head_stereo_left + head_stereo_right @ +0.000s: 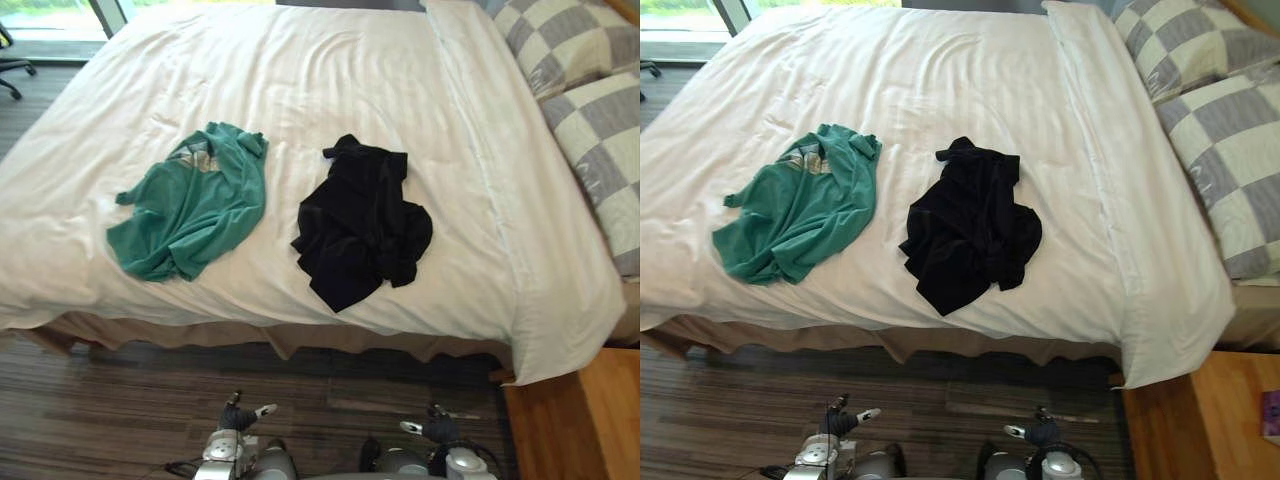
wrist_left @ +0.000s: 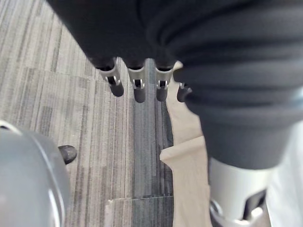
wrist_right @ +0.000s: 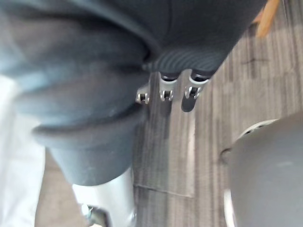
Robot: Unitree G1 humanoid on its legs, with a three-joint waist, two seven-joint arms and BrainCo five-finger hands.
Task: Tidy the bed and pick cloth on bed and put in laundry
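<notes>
Your left hand [image 1: 237, 416] and right hand [image 1: 437, 430] hang low over the floor [image 1: 110, 400], short of the bed's [image 1: 330, 70] near edge, fingers [image 2: 138, 90] straight and loose on both, holding nothing (the wrist views show grey floor past them). On the bed's white cover, the green cloth [image 1: 190, 210] lies crumpled to your left and the black cloth [image 1: 362, 225] is bunched near the middle, the two apart. Checked pillows [image 1: 585, 70] sit at the right end.
</notes>
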